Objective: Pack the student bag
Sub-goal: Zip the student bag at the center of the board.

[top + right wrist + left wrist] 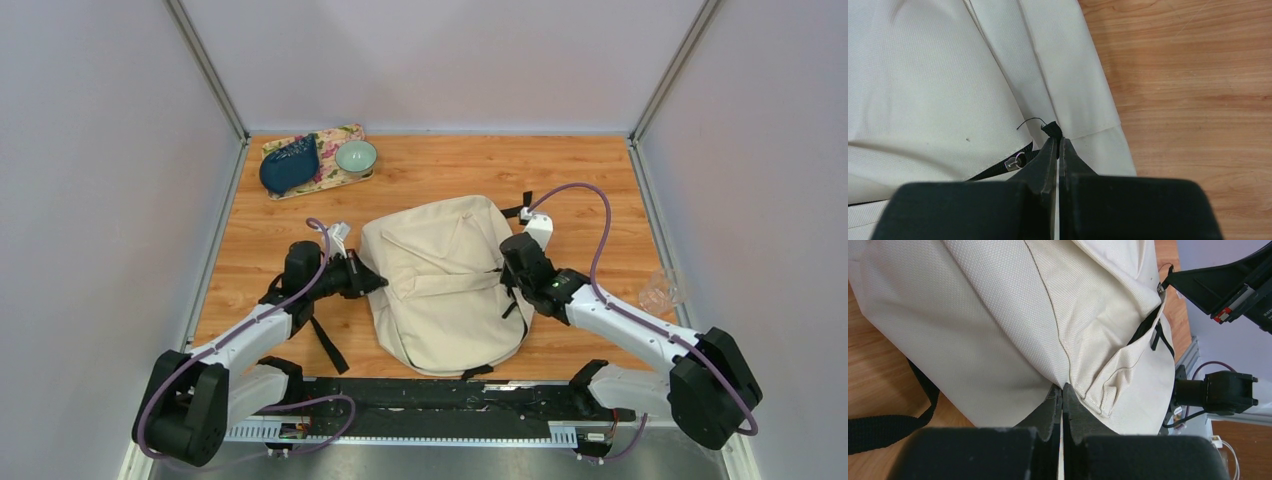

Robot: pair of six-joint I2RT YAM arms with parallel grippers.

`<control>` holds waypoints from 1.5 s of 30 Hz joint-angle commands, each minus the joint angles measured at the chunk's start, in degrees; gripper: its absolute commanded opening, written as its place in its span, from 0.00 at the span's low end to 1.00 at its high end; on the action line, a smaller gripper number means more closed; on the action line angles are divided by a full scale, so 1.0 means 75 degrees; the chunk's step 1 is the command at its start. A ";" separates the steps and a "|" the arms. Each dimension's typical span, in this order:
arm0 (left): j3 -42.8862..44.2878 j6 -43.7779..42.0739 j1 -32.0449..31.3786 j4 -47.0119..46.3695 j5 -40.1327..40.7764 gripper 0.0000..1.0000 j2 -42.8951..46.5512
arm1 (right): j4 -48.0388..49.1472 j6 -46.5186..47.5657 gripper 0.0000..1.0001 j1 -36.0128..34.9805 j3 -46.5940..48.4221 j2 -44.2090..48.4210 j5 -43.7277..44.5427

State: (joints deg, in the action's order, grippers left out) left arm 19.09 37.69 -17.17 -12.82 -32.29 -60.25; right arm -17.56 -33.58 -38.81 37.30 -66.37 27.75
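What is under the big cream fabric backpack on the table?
Black woven straps come out from under the cream fabric backpack at its left and near edges, lying on the wooden table. Anything else beneath it is covered.

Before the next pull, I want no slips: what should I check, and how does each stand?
1. Right jaws shut on zipper pull: ok.
2. Left jaws shut at bag fold; cloth gripped: cannot tell.
3. Bag open enough to pack: not ok, no opening shows from above.
4. Pouch and bowl packed: not ok, both on the far-left mat.
5. Strap free of left arm: cannot tell.
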 commanded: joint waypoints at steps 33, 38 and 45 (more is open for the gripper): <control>0.2470 -0.5188 -0.3640 0.0960 0.1974 0.77 -0.0802 | 0.0162 -0.0221 0.00 0.0241 -0.0333 0.0822 -0.1039; 0.2330 -0.5447 -0.3699 0.0364 0.1916 0.78 -0.1306 | 0.0092 -0.0315 0.00 0.0229 -0.0274 0.0986 -0.1110; 0.2259 -0.5226 -0.3746 -0.0002 0.1553 0.75 -0.1903 | 0.0045 -0.0386 0.00 0.0229 -0.0274 0.1079 -0.1203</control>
State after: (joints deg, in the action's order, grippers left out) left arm 35.31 -0.60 -44.66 -8.43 -18.02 -72.88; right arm -17.28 -35.57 -37.30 34.54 -59.44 19.25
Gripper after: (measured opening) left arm 0.775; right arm 0.007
